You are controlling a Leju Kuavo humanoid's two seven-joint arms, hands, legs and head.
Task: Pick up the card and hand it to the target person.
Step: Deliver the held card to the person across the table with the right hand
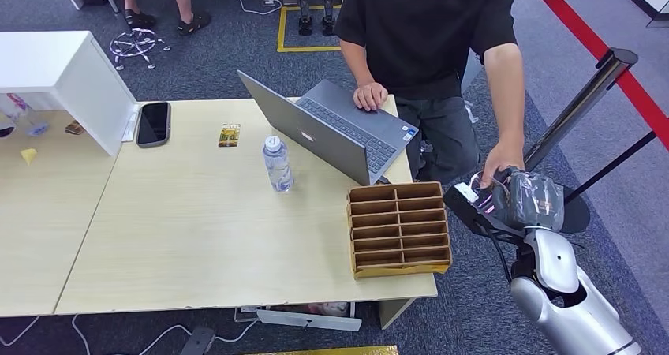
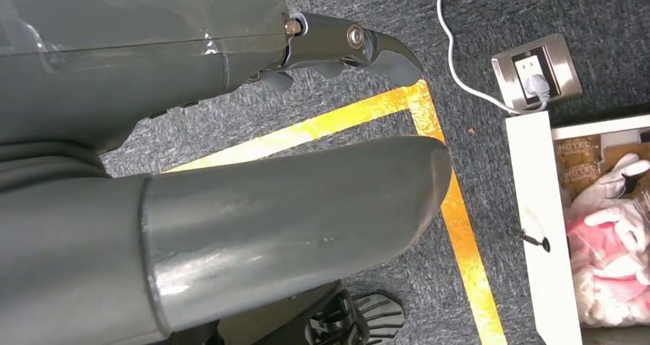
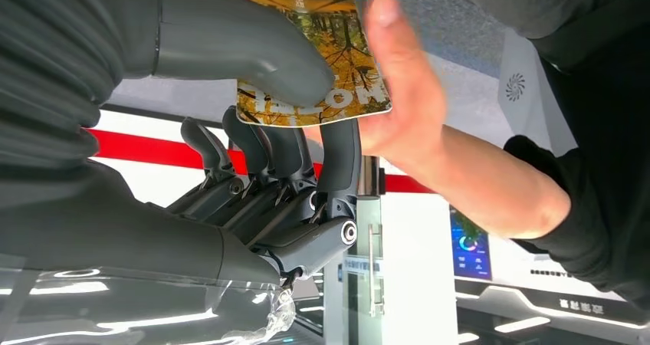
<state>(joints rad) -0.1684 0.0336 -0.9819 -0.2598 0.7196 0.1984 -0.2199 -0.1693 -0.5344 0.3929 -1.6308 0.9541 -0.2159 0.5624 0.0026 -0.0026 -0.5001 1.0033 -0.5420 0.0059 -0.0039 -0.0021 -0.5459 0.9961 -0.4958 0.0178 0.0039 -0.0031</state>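
1. While the right hand (image 1: 517,197) reached out past the table's right end in the head view, a person's hand (image 1: 500,164) met its fingertips, beside the black stanchion post (image 1: 584,99). The card itself was too hidden there to make out. On the table (image 1: 197,237) sat a laptop (image 1: 331,134), a water bottle (image 1: 277,164), a phone (image 1: 153,123), a second small card (image 1: 229,135) and a cardboard divider tray (image 1: 398,229), none of them touched by the robot.

2. Left wrist view: the left hand (image 2: 253,153) hung over grey carpet and a yellow floor tape line (image 2: 452,199), nothing in it. The thumb and a dark fingertip stood apart, but the other fingers were hidden; the hand was spread open.

3. Right wrist view: the card (image 3: 322,69), printed with yellow autumn trees, was pinched flat between the thick grey thumb (image 3: 245,50) on its face and the dark fingers (image 3: 337,149) behind it. The person's hand was against the card's far edge, palm open, and whether it already gripped could not be told.

4. Handling judgement: the card looked thin, light, stiff and glossy, so likely slippery under smooth pads. A pinch on the flat faces near one end suited it, leaving the other end free for the person. Squeezing hard risked a bend, and letting go early risked a drop.
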